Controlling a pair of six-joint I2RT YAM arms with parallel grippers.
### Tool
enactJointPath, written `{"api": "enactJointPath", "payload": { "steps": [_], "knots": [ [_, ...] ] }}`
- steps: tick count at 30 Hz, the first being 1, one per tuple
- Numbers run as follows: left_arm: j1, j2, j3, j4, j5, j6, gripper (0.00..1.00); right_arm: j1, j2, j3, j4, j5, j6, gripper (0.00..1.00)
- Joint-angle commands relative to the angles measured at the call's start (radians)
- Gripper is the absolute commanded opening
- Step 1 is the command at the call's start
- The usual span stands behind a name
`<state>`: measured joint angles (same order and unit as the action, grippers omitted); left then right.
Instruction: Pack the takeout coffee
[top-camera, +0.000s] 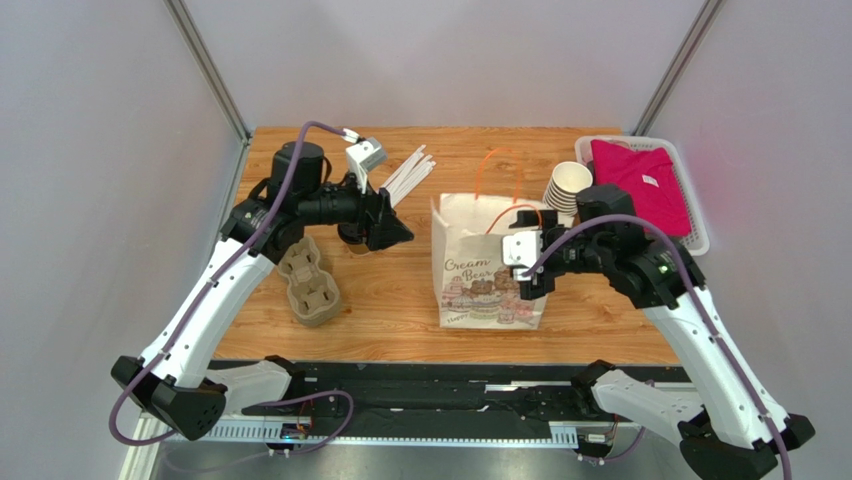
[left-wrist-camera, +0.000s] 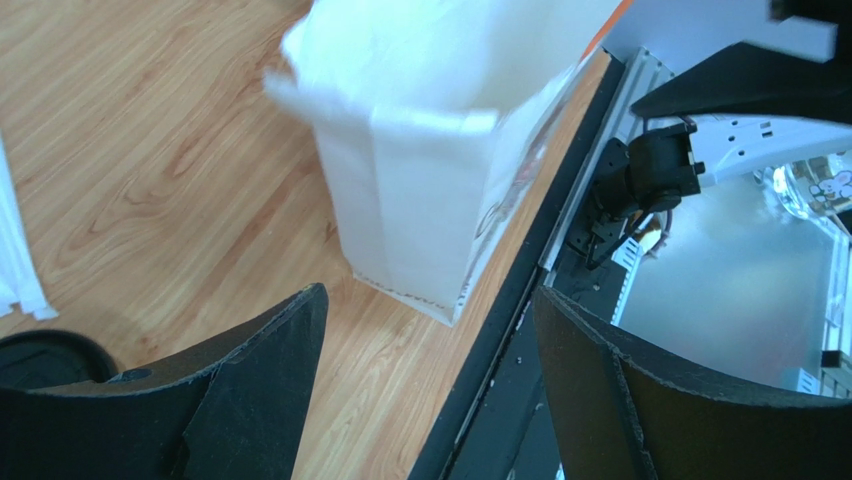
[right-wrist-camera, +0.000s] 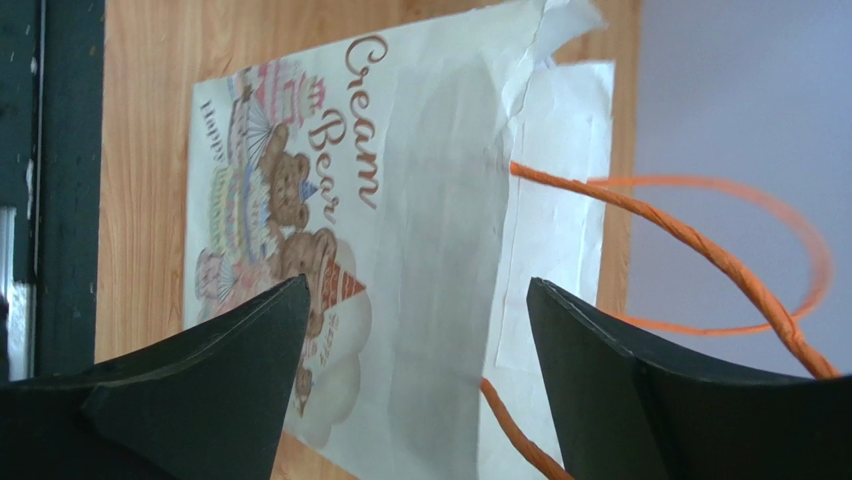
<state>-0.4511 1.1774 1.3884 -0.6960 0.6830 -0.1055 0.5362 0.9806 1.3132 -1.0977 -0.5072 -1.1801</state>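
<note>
Black-lidded takeout coffee (left-wrist-camera: 45, 357) sits on wooden table (top-camera: 400, 320) just beside left gripper (left-wrist-camera: 428, 295), jaws apart, empty, arm stretched forward, wrist angled rightward. Right gripper (right-wrist-camera: 418, 283), jaws apart too, faces paper bag (right-wrist-camera: 420, 200) printed front.

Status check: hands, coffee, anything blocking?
Left gripper open, empty, beside the lidded coffee cup. Right gripper open, facing the paper bag. Cup not yet bagged; path looks clear.
</note>
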Motion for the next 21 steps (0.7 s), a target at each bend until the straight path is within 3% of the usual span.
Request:
{"api": "enactJointPath", "payload": {
  "steps": [1,4,7,10,11,16,17,18,21],
  "knots": [
    [-0.07,0.047,0.021,0.095,-0.062,-0.016,0.84,0.005,-0.059,0.165,0.128,0.097,0.453,0.87],
    [-0.11,0.105,0.064,0.099,-0.085,0.013,0.84,0.004,-0.072,0.218,0.154,0.226,0.649,0.86],
    [-0.118,0.151,0.087,0.139,-0.077,-0.008,0.84,0.004,-0.126,0.189,0.121,0.207,0.66,0.84],
    [-0.118,0.176,0.101,0.176,-0.047,-0.017,0.83,0.004,-0.18,0.108,0.09,0.113,0.622,0.67],
    [-0.118,0.177,0.1,0.185,-0.04,-0.019,0.82,0.004,-0.184,0.098,0.085,0.08,0.623,0.56],
    [-0.118,0.168,0.092,0.208,-0.045,-0.014,0.81,0.005,-0.145,0.119,0.078,0.041,0.628,0.24],
    [-0.118,0.159,0.083,0.22,-0.045,-0.019,0.81,0.005,-0.145,0.126,0.082,0.021,0.619,0.11],
    [-0.118,0.153,0.072,0.249,-0.039,-0.019,0.81,0.007,-0.145,0.127,0.094,0.004,0.605,0.05],
    [-0.118,0.153,0.055,0.303,0.068,-0.002,0.85,0.013,-0.145,0.129,0.113,-0.054,0.596,0.0]
  ]
}}
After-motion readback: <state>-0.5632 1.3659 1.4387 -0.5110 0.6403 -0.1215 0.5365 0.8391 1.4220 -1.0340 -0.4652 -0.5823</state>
